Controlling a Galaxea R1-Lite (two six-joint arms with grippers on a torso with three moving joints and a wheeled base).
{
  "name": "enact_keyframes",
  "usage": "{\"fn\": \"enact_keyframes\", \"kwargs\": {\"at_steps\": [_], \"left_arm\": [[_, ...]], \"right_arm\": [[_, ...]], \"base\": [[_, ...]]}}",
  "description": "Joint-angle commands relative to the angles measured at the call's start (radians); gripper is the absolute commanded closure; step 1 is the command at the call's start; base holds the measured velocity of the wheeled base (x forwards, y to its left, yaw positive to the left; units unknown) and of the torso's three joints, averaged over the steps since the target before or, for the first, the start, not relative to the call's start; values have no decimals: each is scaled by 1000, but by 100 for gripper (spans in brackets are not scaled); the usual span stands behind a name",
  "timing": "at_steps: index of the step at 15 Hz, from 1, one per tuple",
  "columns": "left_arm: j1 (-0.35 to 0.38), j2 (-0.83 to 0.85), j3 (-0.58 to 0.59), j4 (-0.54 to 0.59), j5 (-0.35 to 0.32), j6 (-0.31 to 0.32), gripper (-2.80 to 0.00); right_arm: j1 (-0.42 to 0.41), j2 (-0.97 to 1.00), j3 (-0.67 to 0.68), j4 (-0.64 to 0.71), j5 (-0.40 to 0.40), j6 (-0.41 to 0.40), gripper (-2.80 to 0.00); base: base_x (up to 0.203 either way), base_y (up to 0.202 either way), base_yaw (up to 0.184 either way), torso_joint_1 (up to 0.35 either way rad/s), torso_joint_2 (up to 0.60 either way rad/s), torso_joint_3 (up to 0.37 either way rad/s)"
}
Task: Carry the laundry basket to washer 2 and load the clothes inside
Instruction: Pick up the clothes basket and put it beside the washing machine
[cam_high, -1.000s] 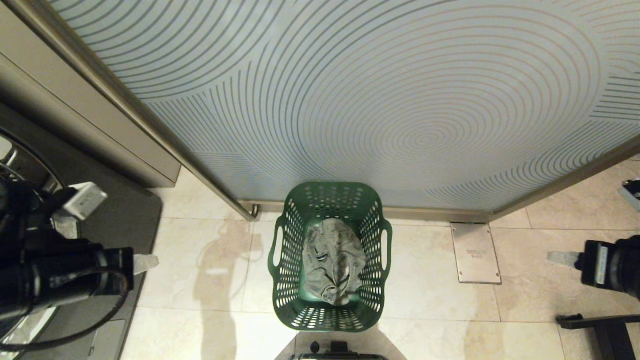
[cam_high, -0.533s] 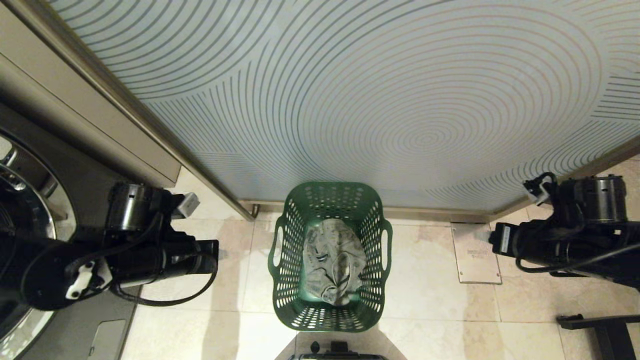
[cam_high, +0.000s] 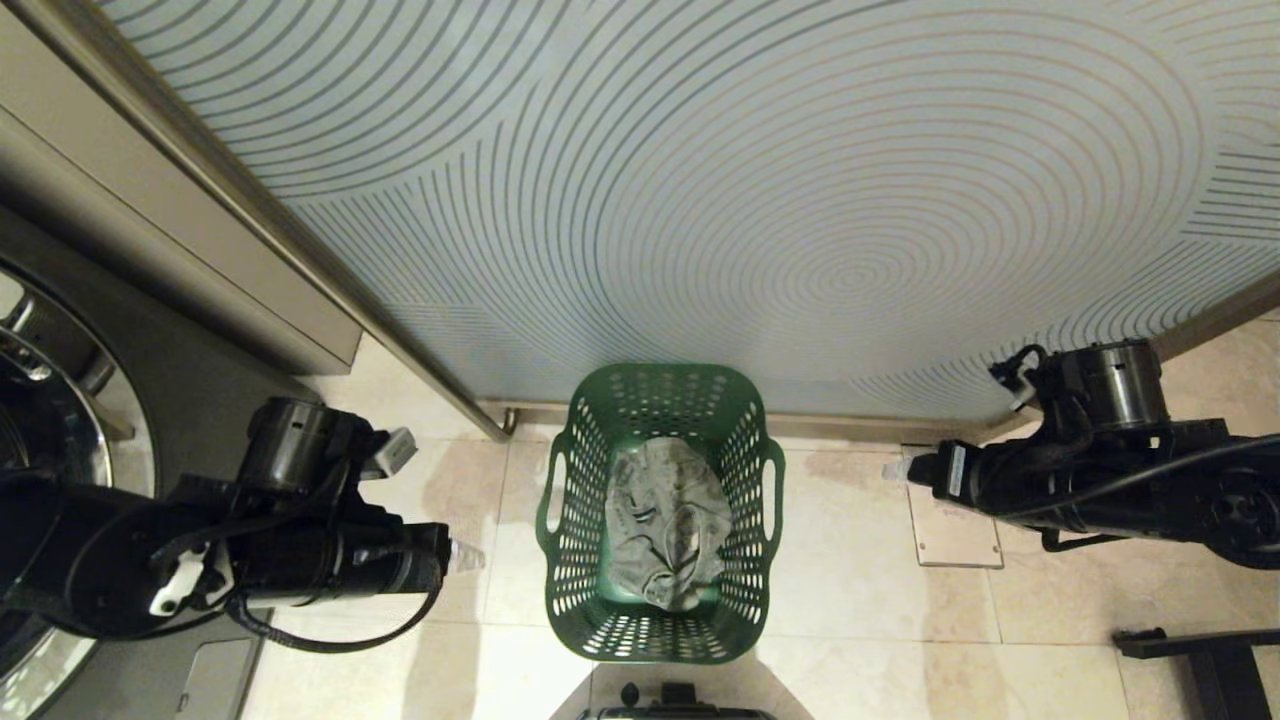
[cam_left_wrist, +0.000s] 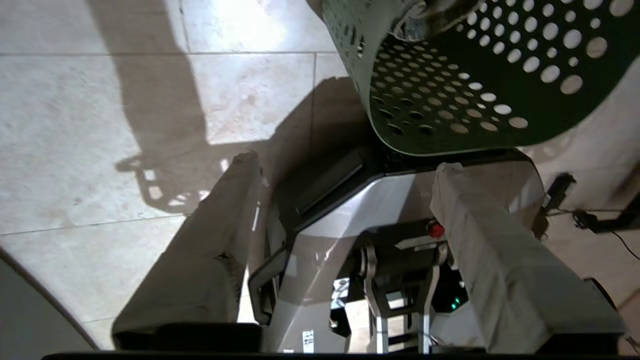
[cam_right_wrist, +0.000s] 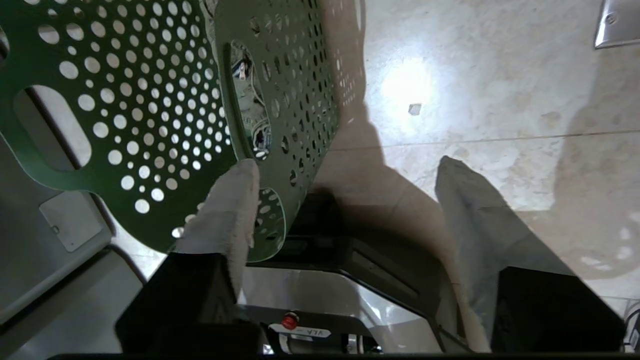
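The green laundry basket (cam_high: 742, 470) stands on the tile floor just ahead of my base, with the pale patterned clothes (cam_high: 665, 535) lying inside it. My left gripper (cam_high: 465, 555) is level with the basket's left handle, a short way off; it is open and empty (cam_left_wrist: 345, 165), and the basket's holed side (cam_left_wrist: 450, 100) is beyond its fingertips. My right gripper (cam_high: 895, 468) is off the basket's right side, open and empty (cam_right_wrist: 345, 167), one finger (cam_right_wrist: 232, 205) near the basket wall (cam_right_wrist: 150, 125). A dark grey washer with a chrome door ring (cam_high: 40, 360) is at far left; its label is out of view.
A frosted glass wall with curved lines (cam_high: 700, 200) rises right behind the basket. A metal floor plate (cam_high: 950, 510) lies right of the basket, under my right arm. A black stand foot (cam_high: 1200, 650) sits at the lower right. My own base (cam_high: 680, 705) is just in front of the basket.
Both arms have swung in from the picture's edges towards the basket's two sides. The basket and the clothes have not moved.
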Motion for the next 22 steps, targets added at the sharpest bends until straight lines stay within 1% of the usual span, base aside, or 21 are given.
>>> {"fn": "enact_keyframes", "kwargs": {"at_steps": [1,4,6,7,9,10,12,14,15,16,17,18,20,22], "left_arm": [[-35,10,11,0,-30,-21,-280],[-95,58,17,-3,-54,-57,-280],[-151,67,13,-31,-54,-92,-280],[-180,65,2,-50,-41,-117,-280],[-227,64,-22,-61,54,-147,-280],[-257,66,-25,-63,82,-180,-280],[-292,79,-29,-74,98,-239,-280],[-302,111,-31,-122,100,-242,-280],[-305,145,-38,-194,106,-239,-280],[-314,182,-48,-255,128,-236,-280],[-324,223,-61,-299,172,-232,-280],[-339,256,-85,-326,215,-229,-280],[-357,287,-141,-346,253,-210,-280],[-356,304,-185,-352,286,-156,-280]], "right_arm": [[28,36,-15,-6,1,22,-280],[36,36,-41,-3,-15,34,-280],[46,34,-27,-4,-49,29,-280],[52,36,-17,-5,-50,28,-280],[63,37,-6,-4,-47,29,-280],[78,36,-5,-4,-48,22,-280],[107,32,-8,-2,-54,18,-280],[113,30,-20,4,-71,10,-280],[122,34,-16,4,-81,10,-280],[128,37,-12,4,-82,11,-280],[131,39,-12,6,-82,10,-280],[132,39,-18,15,-82,10,-280],[132,38,-50,67,-84,11,-280],[132,33,-82,140,-98,14,-280]], "base": [[0,0,0,0,0,0],[0,0,0,0,0,0],[0,0,0,0,0,0],[0,0,0,0,0,0],[0,0,0,0,0,0],[0,0,0,0,0,0],[0,0,0,0,0,0],[0,0,0,0,0,0],[0,0,0,0,0,0],[0,0,0,0,0,0],[0,0,0,0,0,0],[0,0,0,0,0,0],[0,0,0,0,0,0],[0,0,0,0,0,0]]}}
